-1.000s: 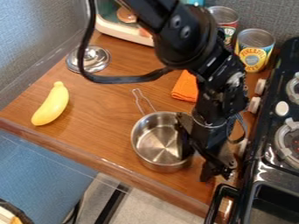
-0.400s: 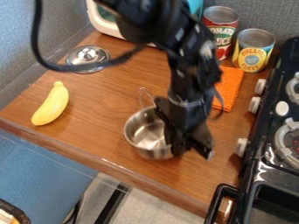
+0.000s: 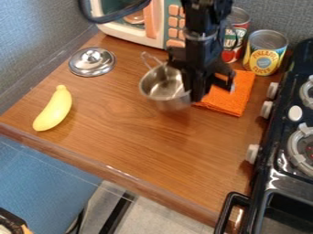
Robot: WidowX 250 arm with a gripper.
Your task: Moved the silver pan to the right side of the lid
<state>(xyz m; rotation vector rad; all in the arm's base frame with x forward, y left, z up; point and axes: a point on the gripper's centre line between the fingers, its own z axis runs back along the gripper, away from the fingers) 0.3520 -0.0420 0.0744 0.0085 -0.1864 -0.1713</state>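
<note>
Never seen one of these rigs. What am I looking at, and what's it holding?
One fixed camera looks down at a slant on a wooden counter. The black machine coming in from the top is a robot arm; its claw is the part that grasps.

The claw is at the right side of a silver pan. It grips the pan.

Left of the pan lie a silver lid and a yellow banana. To its right is an orange cloth. Behind stand two cans and a toy microwave; a black stove is at far right.
</note>
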